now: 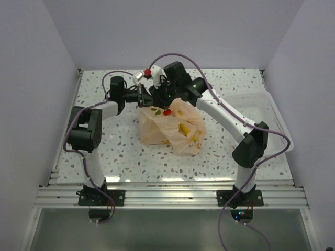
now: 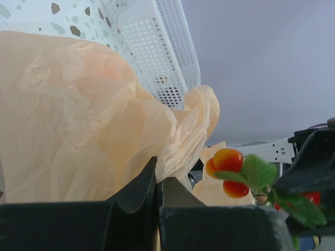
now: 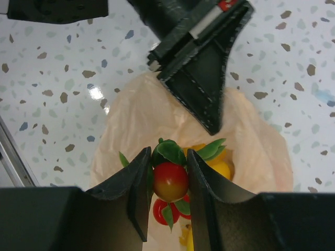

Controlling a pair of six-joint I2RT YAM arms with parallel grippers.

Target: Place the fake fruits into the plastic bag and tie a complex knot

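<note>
The peach-orange plastic bag point(image 1: 157, 128) lies mid-table with yellow fruits point(image 1: 184, 129) showing through it. My left gripper point(image 1: 145, 98) is shut on the bag's upper edge point(image 2: 172, 141) and holds the mouth up. My right gripper point(image 3: 168, 152) is shut on a cluster of small red-yellow fruits with green leaves point(image 3: 170, 180), just above the open mouth of the bag point(image 3: 131, 125). Yellow fruits point(image 3: 224, 168) lie inside the bag. The cluster also shows in the left wrist view point(image 2: 229, 170) and the top view point(image 1: 167, 112). No knot is in view.
A white perforated plastic tray point(image 1: 272, 112) stands at the right of the table and also shows in the left wrist view point(image 2: 157, 47). White walls enclose the speckled tabletop point(image 1: 120, 151). The left gripper's finger point(image 3: 201, 68) hangs close below the right one.
</note>
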